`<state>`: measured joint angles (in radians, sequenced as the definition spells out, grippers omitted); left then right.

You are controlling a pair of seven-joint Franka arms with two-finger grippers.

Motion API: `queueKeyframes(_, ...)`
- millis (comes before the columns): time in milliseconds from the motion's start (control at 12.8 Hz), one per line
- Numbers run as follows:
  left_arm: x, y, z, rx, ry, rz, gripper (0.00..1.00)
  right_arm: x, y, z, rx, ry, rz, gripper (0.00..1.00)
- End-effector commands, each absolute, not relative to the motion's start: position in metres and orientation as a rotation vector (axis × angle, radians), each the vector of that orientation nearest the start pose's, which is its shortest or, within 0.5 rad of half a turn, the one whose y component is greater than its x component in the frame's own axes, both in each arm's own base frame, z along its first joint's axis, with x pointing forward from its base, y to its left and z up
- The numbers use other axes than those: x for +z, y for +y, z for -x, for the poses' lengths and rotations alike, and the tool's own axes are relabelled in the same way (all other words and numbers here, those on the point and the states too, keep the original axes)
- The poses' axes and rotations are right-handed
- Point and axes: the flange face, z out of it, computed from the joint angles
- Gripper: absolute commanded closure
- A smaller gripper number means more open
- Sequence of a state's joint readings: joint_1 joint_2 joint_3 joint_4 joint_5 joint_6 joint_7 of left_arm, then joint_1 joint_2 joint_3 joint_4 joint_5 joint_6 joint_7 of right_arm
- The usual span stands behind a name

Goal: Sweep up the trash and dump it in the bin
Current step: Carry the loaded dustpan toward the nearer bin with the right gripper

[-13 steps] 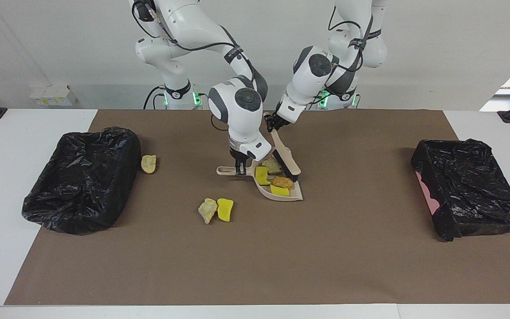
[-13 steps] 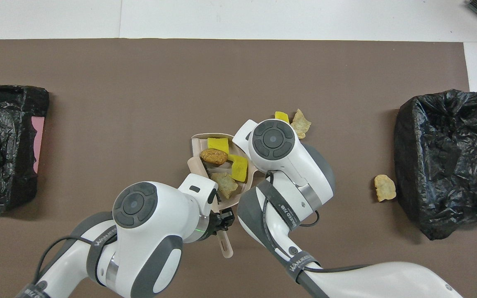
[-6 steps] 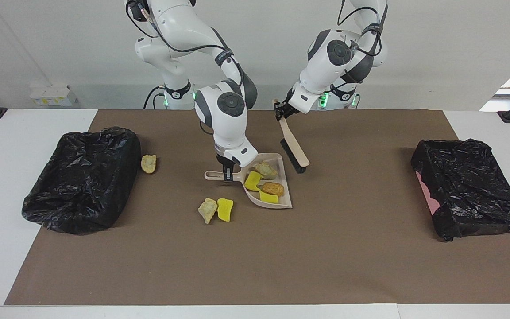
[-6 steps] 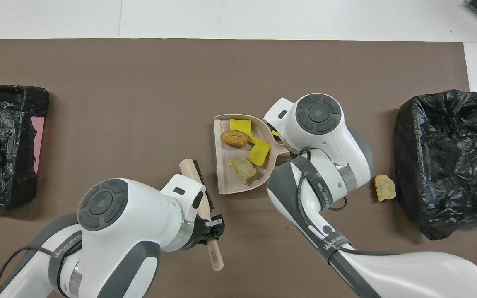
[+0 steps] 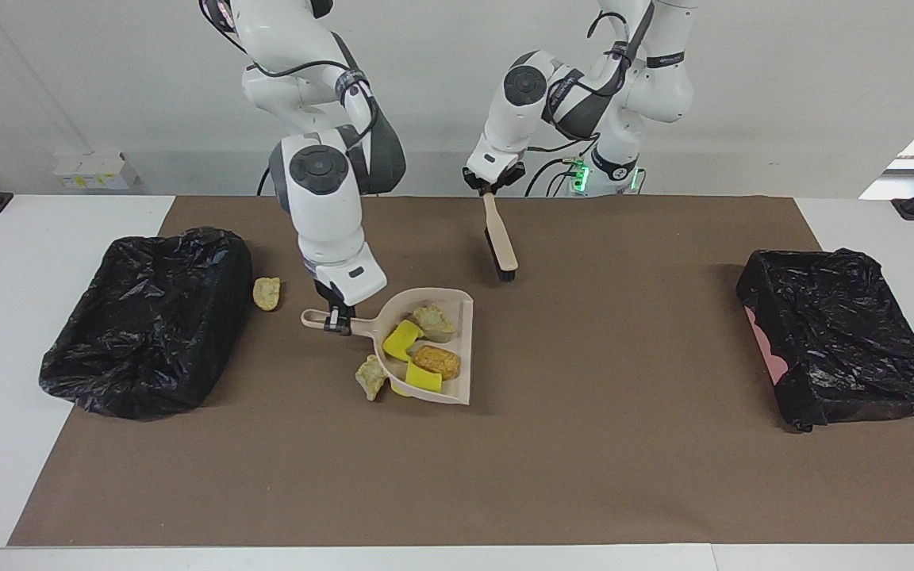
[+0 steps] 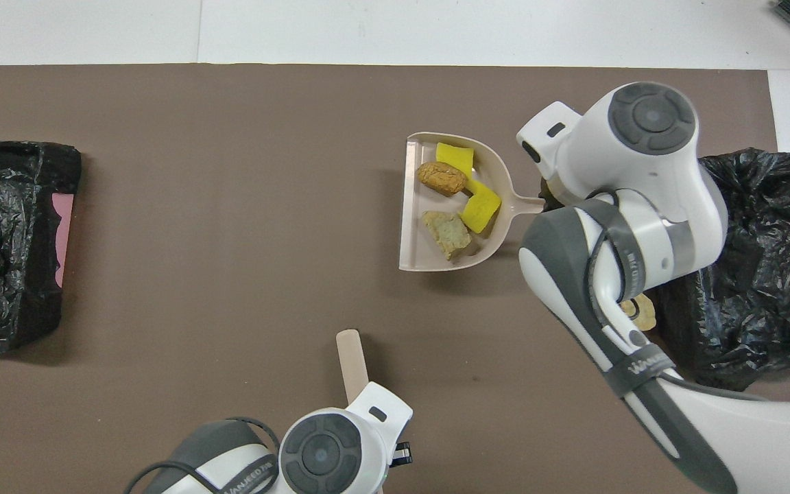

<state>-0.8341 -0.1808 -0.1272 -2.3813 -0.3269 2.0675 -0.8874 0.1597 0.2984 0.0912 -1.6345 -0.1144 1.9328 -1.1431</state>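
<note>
Gripping the dustpan (image 5: 433,349) handle, the right gripper (image 5: 337,317) carries four trash bits (image 5: 425,349) over the mat's middle. Left gripper (image 5: 491,189), clamped on the brush (image 5: 500,242), hangs by the mat's robot-side edge.

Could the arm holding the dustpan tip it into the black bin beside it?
Probably yes: the right tool grips the raised dustpan by its handle, and nothing stands between it and that bin.

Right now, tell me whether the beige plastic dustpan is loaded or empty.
Loaded. The beige plastic dustpan holds four bits: two yellow sponge pieces, a brown potato-like lump and a pale rock-like lump.
</note>
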Motion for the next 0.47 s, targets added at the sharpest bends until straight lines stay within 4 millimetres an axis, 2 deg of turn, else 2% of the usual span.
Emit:
queueKeyframes(0, 0.373, -0.397, -0.216, 0.350, -0.173, 3.166, 1.00, 0.465, 0.100, -0.637, 0.063, -2.072, 2.403, 1.00)
queueKeyframes(78, 0.373, -0.401, -0.212, 0.335, -0.179, 3.177, 1.00, 0.466, 0.081, -0.637, 0.096, -2.070, 2.387, 1.00)
queueKeyframes(235, 0.369, -0.403, -0.204, 0.330, -0.157, 3.178, 1.00, 0.482, 0.057, -0.634, 0.121, -2.112, 2.361, 1.00)
queueKeyframes(392, 0.356, -0.408, -0.197, 0.322, -0.167, 3.176, 1.00, 0.491, 0.023, -0.633, 0.135, -2.147, 2.333, 1.00)
